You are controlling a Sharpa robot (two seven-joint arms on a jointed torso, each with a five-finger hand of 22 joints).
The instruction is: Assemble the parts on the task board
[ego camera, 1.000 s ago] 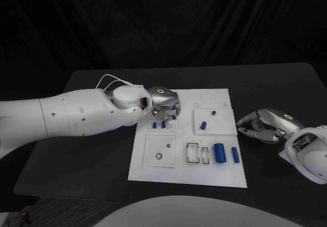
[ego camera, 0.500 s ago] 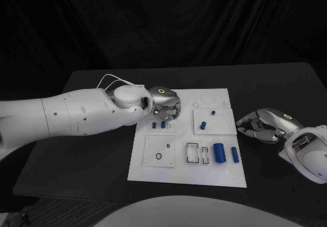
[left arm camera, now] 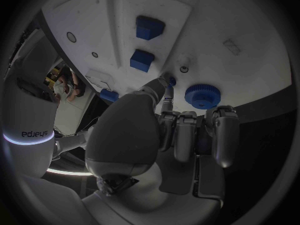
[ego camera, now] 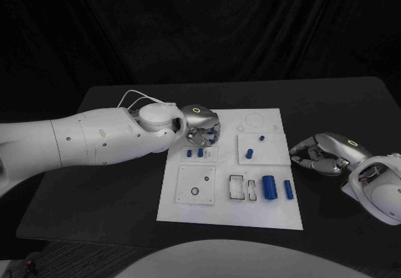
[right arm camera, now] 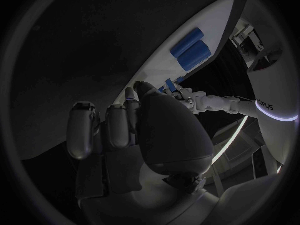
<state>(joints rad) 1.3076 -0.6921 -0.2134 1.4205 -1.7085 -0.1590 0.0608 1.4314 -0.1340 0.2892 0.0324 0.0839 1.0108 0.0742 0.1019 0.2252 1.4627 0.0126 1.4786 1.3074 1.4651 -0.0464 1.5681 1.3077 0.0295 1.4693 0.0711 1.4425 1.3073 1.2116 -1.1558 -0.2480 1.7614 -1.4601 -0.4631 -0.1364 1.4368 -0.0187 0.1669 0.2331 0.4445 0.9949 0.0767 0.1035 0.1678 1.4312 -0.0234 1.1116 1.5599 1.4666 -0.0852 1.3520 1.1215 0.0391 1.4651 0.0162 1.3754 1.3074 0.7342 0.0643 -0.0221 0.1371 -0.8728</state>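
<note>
Lying nearest on the white board are two blue cylinders. Beside it above the table hovers the right hand, curled around nothing. Farther off, the left hand pinches a small blue piece.

White task board, blue parts

Blk table w/ task board
</note>
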